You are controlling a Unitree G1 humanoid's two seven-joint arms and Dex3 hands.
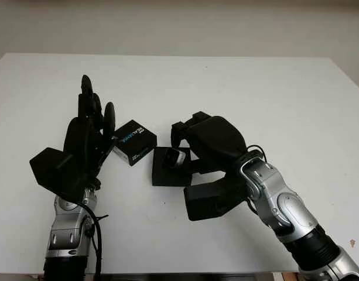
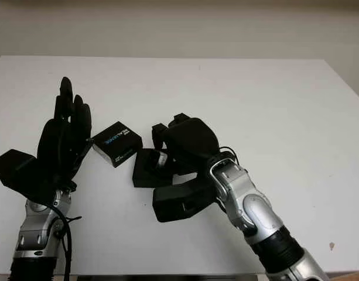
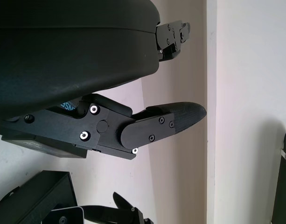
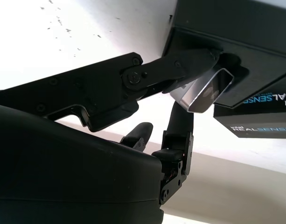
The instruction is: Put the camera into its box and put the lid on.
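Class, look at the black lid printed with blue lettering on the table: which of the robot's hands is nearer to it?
Left. The left hand stands upright right beside the lid, open. The right hand is farther off, holding the camera over the box beside the lid.

lid [image 4: 254, 112] | side label — white and blue "REALSENSE"; smaller line above it — unreadable

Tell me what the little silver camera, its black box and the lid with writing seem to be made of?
The camera looks like brushed metal: silvery, with reflections. The right hand holds it over the box, which seems matte black cardboard or foam. The lid, near the open left hand, looks like printed cardboard.
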